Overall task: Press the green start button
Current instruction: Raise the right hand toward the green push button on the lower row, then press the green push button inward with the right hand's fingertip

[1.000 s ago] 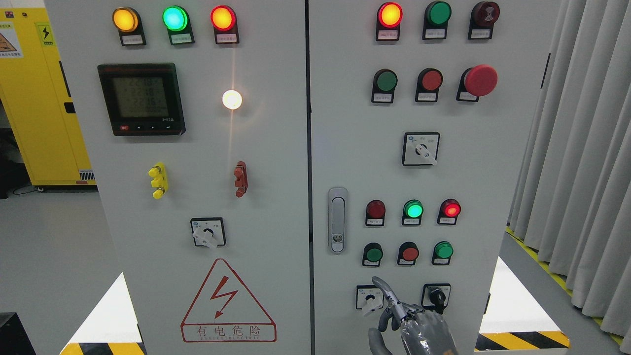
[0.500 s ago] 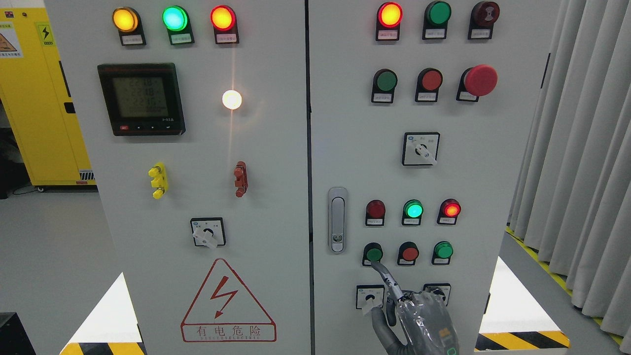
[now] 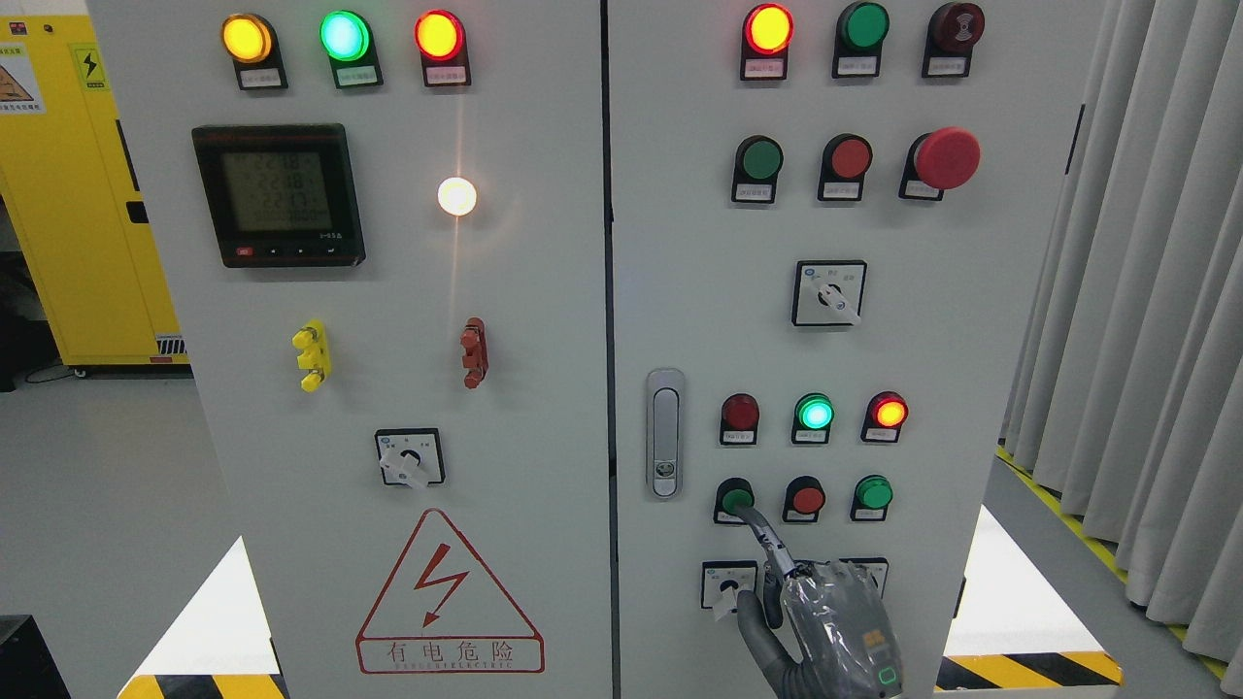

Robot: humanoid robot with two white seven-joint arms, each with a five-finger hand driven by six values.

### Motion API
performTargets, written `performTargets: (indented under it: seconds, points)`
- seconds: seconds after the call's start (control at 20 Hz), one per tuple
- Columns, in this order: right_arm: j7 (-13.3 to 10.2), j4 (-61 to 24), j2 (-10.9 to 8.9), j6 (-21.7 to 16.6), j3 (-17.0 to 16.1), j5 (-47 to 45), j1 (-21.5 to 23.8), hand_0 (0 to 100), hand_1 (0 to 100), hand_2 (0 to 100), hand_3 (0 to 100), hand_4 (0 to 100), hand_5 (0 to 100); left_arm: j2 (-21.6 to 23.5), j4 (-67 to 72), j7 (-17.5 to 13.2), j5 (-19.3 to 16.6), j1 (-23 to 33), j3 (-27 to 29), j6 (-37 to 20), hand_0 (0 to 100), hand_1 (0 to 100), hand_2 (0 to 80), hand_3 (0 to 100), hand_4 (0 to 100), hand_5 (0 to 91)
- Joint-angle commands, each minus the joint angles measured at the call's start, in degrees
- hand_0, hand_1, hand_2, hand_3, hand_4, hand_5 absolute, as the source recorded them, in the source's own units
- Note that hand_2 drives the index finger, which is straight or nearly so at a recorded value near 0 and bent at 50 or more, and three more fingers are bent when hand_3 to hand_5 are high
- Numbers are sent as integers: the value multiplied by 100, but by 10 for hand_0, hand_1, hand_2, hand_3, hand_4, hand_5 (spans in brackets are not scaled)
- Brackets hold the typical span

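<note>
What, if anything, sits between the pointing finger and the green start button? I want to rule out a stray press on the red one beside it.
Nothing visible does: the right hand has its fingertip at the green start button, left of the red button.

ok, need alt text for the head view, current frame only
The robot's right hand rises from the bottom edge with one extended finger touching the lower edge of a round green push button on the right door of a grey electrical control cabinet. A red button and another green button sit to its right, below three round indicator lamps.
</note>
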Motion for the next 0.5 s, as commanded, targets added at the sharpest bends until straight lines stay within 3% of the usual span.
performTargets:
  seconds: [0.0, 0.45]
  points:
    - [20, 262, -121, 6, -71, -25, -96, 786, 921, 0, 927, 994, 1000, 0, -5, 2, 0, 8, 0, 2, 120, 556, 0, 0, 0, 0]
    - [29, 420, -121, 15, -62, -43, -149, 796, 921, 0, 926, 996, 1000, 0, 3, 2, 0, 8, 0, 2, 120, 556, 0, 0, 0, 0]
